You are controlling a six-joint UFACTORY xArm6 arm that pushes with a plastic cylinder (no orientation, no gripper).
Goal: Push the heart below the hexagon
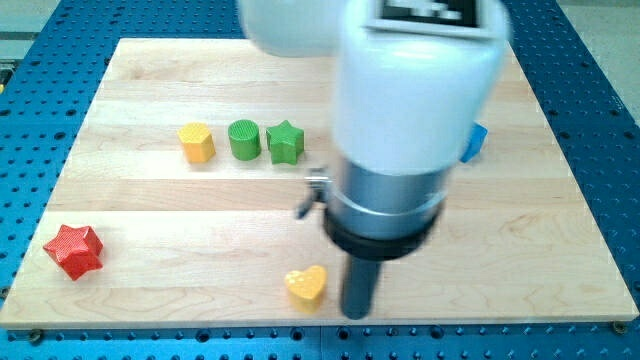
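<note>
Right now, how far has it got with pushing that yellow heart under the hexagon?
Little looks done: the yellow heart block sits near the view's bottom edge, far from the yellow hexagon block. In hand: my tip stands just right of the heart. Left: pushing it leftward until below the hexagon.

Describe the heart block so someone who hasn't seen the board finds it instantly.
Start at the wooden board and go to its bottom edge, near the middle. The yellow heart lies there, just to the view's left of my tip. The only other yellow block is the yellow hexagon, up in the row with the green cylinder and green star.
</note>
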